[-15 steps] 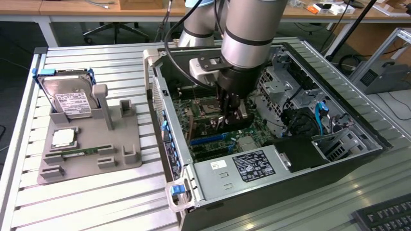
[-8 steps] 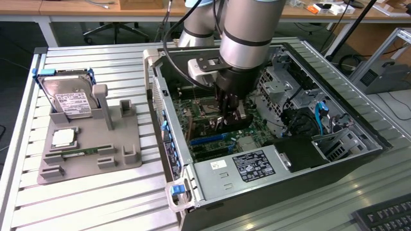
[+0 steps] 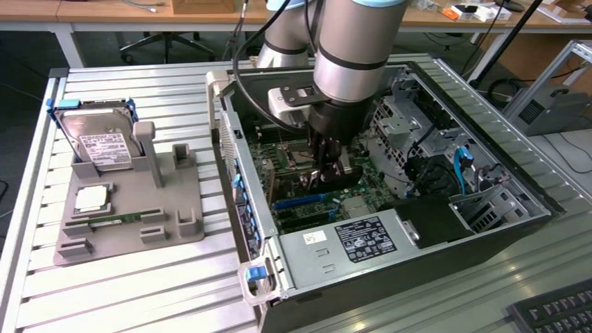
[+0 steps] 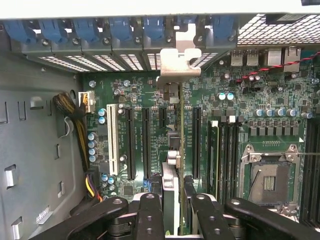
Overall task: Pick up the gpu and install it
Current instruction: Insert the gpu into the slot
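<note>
Gripper (image 4: 172, 207) is clenched on the gpu (image 4: 172, 150), held edge-on over the motherboard (image 4: 260, 125) inside the case (image 3: 518, 187); bracket (image 4: 180, 60) looks about at the rear slots, toward 12 o'clock.

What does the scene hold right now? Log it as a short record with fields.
gripper: inside the open computer case, closed on the gpu
gpu: held on edge above the motherboard, its silver bracket at the rear slot openings
hard drive: upright in the grey holder beside the case
CPU socket: empty
</note>
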You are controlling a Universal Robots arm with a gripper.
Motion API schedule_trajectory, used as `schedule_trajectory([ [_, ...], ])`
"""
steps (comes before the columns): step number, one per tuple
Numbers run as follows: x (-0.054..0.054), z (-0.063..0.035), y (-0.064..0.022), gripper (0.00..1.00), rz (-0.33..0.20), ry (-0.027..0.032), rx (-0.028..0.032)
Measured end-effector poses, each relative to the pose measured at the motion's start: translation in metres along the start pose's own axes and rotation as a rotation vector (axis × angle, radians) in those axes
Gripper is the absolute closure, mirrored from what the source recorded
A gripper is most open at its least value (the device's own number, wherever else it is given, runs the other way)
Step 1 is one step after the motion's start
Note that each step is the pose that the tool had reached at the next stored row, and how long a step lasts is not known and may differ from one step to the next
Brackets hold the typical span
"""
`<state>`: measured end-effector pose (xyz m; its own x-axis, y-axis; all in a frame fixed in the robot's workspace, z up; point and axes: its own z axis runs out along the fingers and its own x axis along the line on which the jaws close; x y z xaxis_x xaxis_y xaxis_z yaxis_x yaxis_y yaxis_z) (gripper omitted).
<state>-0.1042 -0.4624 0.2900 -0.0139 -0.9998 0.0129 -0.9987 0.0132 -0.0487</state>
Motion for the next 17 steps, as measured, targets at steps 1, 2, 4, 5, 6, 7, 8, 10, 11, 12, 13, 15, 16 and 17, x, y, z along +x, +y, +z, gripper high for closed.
schedule_trajectory([
  [1, 0.000, 0.0002, 0.0001, 0.73, 0.000, 0.0003, -0.0001],
  [2, 0.000, 0.0006, 0.0005, 0.73, 0.000, 0.0005, -0.0001],
  [4, 0.000, 0.0017, 0.0030, 0.73, 0.000, 0.0007, 0.0000],
  [5, 0.000, 0.0021, 0.0034, 0.73, 0.000, 0.0008, 0.0000],
  [6, -0.001, 0.0024, 0.0037, 0.73, 0.000, 0.0009, 0.0000],
  [7, -0.001, 0.0026, 0.0040, 0.73, 0.000, 0.0011, 0.0000],
  [8, -0.002, 0.0029, 0.0046, 0.73, 0.000, 0.0013, 0.0000],
  [10, -0.003, 0.0033, 0.0065, 0.73, 0.000, 0.0018, 0.0001],
  [11, -0.003, 0.0035, 0.0078, 0.73, 0.000, 0.0021, 0.0001],
  [12, -0.004, 0.0036, 0.0087, 0.73, 0.000, 0.0022, 0.0001],
  [13, -0.004, 0.0037, 0.0095, 0.73, 0.000, 0.0029, -0.0001],
  [15, -0.007, 0.0048, 0.0109, 0.73, 0.003, 0.0036, 0.0000],
  [16, -0.008, 0.0051, 0.0114, 0.73, 0.005, 0.0041, -0.0001],
  [17, -0.008, 0.0056, 0.0120, 0.73, 0.007, 0.0043, 0.0000],
])
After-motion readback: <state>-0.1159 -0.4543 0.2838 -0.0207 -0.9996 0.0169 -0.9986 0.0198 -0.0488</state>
